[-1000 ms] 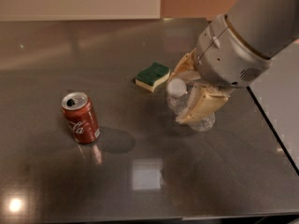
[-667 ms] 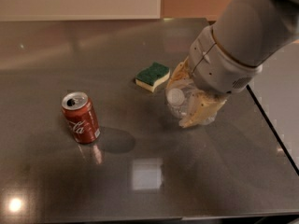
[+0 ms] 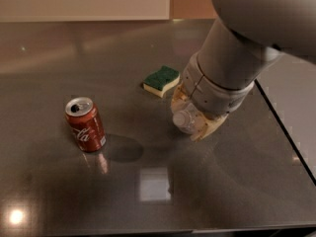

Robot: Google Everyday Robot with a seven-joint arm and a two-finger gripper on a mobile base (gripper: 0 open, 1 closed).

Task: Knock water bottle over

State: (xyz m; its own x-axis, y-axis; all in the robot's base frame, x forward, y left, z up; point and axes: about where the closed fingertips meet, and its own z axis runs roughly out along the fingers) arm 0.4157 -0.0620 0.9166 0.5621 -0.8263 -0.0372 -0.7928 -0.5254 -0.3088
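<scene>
Gripper (image 3: 192,116) opening around water bottle (image 3: 183,120), just beside green sponge (image 3: 161,80)

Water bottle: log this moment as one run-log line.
gripper at water bottle | bottle mostly hidden, tilt unclear | Coca-Cola can upright, apart | sponge beside arm

table (image 3: 148,191): dark grey, shiny, with bright spots of light near the front
can (image 3: 85,125): red, standing up on the left side, well apart from the rest
sponge (image 3: 161,81): green on top, yellow below, lying flat near the middle
water bottle (image 3: 183,120): clear, white cap, just in front of the sponge, partly hidden
gripper (image 3: 190,118): low over the table, right at the water bottle
</scene>
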